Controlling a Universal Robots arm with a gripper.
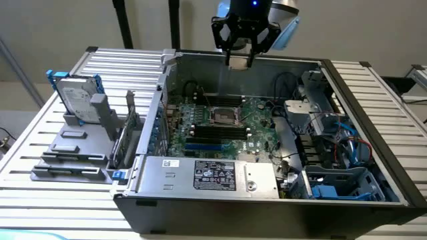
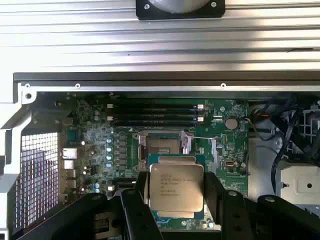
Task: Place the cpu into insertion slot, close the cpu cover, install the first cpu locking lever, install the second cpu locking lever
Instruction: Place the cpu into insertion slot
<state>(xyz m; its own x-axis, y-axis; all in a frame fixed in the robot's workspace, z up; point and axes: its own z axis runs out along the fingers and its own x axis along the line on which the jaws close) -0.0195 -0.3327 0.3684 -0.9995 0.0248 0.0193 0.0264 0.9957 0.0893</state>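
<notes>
The counter point(image 1: 383, 107) is a silver surface of parallel ribbed metal slats point(image 2: 75, 45). Behind it stands a plain, pale beige wall point(image 1: 60, 25) without markings. A black vertical post point(image 1: 123, 22) and a second black post point(image 1: 174, 22) rise in front of the wall. A pale floor point(image 1: 17, 120) lies beyond the counter at the exterior view's left. Lighting is even and diffuse, and shadows are soft.

Clamped between the matt black jaws, the cpu point(image 2: 176, 187) has a smooth, satin silvery-grey metal top with dark print. Beyond the jaws, the insertion slot point(image 2: 161, 145) looks dark with a shiny metal rim, set in a green motherboard point(image 2: 215, 112). The case point(image 1: 200, 70) is dull grey sheet metal. The desk point(image 1: 377, 95) is pale, ribbed metal.
</notes>
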